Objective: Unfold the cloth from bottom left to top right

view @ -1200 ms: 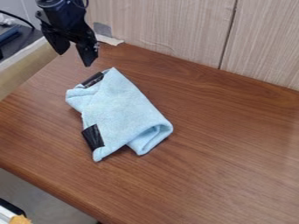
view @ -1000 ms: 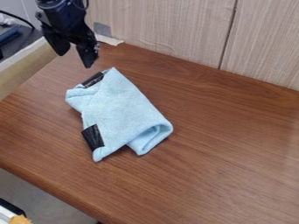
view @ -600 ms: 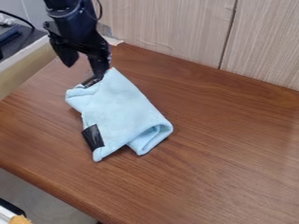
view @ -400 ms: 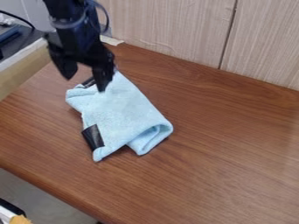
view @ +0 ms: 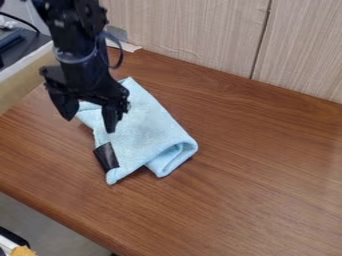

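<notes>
The cloth [view: 150, 125] lies folded on my worktop [view: 267, 165], left of the middle of the camera view. It's pale blue, with one corner pointing up toward the wall [view: 194, 30]. At its right end the fabric curls over in a loose, rounded fold, and a flap [view: 168, 162] pokes out from under it toward the lower edge of the view. A piece of black tape [view: 107, 156] sits on its lower left edge, just above the bottom corner.

My tool [view: 89, 124] hangs down from the upper left over the cloth's left part and hides some of it. Its two fingers stand wide apart with nothing gripped between them. One fingertip is in front of the blue fabric; the other is just left of it in the view, over bare wood. I can't tell whether either is touching anything.

Behind, the wall has pale wood-grain panels with a dark seam. A grey patch [view: 117, 33] is stuck low on it, near a whitish strip [view: 127, 46] at the worktop's back edge.
</notes>
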Tool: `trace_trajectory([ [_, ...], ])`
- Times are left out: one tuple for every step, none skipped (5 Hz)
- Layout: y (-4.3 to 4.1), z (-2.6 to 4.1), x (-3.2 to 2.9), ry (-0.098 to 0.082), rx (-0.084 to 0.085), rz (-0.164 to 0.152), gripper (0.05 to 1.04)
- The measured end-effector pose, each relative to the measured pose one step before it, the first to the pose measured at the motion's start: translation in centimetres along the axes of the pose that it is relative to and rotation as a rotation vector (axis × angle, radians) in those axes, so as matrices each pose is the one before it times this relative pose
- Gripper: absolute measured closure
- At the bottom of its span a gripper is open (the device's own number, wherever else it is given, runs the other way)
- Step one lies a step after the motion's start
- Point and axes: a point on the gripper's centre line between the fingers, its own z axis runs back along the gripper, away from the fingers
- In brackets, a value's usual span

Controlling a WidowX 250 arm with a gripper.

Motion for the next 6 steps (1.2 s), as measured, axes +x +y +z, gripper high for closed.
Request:
trace_trajectory([
  [-0.287, -3.018, -1.433, 0.0473, -0.0379, 0.0228, 0.084],
  [0.032, -1.663, -0.606, 0.0258, 0.0102, -0.0003, 0.084],
  [-0.148, -0.834, 0.107, -0.0111, -0.0038, 0.0007, 0.138],
  [-0.354, -0.261, 0.000, -0.0009, -0.0049, -0.0087, 0.382],
  [-0.142, -0.039, 0.077, -0.0127, 0.0001, -0.0074, 0.526],
  [-0.092, 0.069, 0.045, -0.0031, -0.0040, 0.0006, 0.634],
])
